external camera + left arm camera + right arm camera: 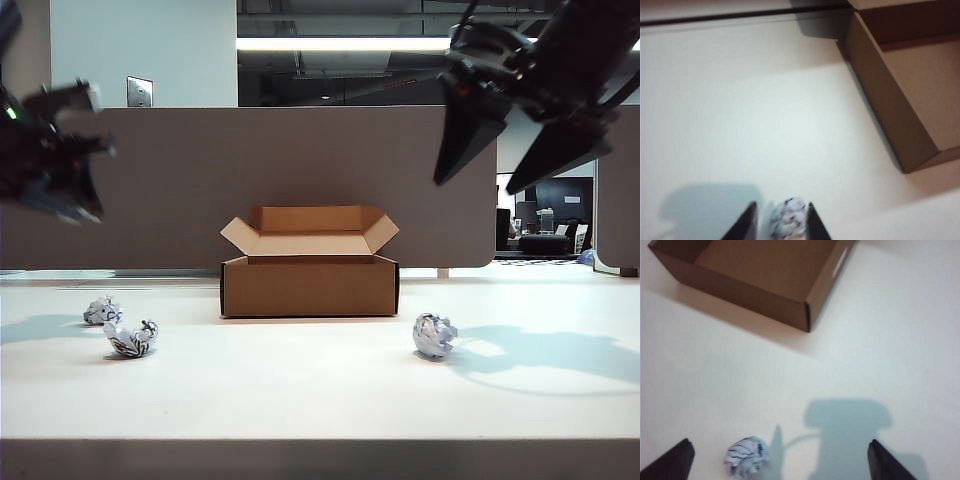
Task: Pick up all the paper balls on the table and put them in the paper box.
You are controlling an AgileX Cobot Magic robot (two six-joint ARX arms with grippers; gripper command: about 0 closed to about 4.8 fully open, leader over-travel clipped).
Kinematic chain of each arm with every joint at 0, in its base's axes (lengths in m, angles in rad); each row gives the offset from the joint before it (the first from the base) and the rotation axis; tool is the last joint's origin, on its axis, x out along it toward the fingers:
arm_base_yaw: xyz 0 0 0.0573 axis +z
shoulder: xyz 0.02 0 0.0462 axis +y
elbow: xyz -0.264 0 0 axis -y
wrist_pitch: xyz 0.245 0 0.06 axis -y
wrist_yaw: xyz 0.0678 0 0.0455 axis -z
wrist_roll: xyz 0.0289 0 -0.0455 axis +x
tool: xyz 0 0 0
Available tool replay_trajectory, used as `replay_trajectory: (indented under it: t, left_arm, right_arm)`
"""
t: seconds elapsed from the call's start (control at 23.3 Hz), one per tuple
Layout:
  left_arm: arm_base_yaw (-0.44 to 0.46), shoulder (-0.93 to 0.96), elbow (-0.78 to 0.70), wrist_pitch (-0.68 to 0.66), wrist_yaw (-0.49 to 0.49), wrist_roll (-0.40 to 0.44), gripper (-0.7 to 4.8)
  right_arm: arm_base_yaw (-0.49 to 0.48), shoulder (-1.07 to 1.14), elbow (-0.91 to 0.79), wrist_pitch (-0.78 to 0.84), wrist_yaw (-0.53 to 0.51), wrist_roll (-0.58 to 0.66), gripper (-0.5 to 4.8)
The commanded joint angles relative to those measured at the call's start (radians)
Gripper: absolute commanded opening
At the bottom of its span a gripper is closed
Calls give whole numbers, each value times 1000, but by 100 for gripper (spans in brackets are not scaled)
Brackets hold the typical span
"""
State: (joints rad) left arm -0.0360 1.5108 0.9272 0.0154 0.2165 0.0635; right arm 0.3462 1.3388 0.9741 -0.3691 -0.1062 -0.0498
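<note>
paper balls (130,338) flanking paper box (310,285)

3 paper balls (434,335) on table (300,390) beside open paper box (310,285)

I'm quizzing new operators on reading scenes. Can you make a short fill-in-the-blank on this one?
1. The number of paper balls lying on the table is ____.
2. The flaps of the paper box are ____.
3. The right hand hangs high with its jaws ____.
4. Left of the box lie ____ balls.

Missing words: three; open; open; two
</note>
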Motion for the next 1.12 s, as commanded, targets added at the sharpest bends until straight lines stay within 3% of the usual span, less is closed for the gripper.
replay_trajectory:
  t: [0.04,0.26,0.39,0.52,0.6,1.12]
  left_arm:
    - [1,88,29,46,16,-31,309]
    - [-2,208,150,20,5,-30,319]
    - [-2,256,228,-55,4,-30,319]
    - [-10,296,313,-228,-30,-11,319]
    - [-10,304,331,-280,-40,19,319]
    - [-35,388,349,-383,-40,18,319]
  right_arm:
    - [35,26,6,10,3,72,443]
    - [71,100,6,8,86,102,445]
    - [71,136,6,26,86,102,445]
    - [71,165,16,41,87,122,445]
    - [71,180,29,44,87,129,445]
    - [71,184,28,30,89,129,444]
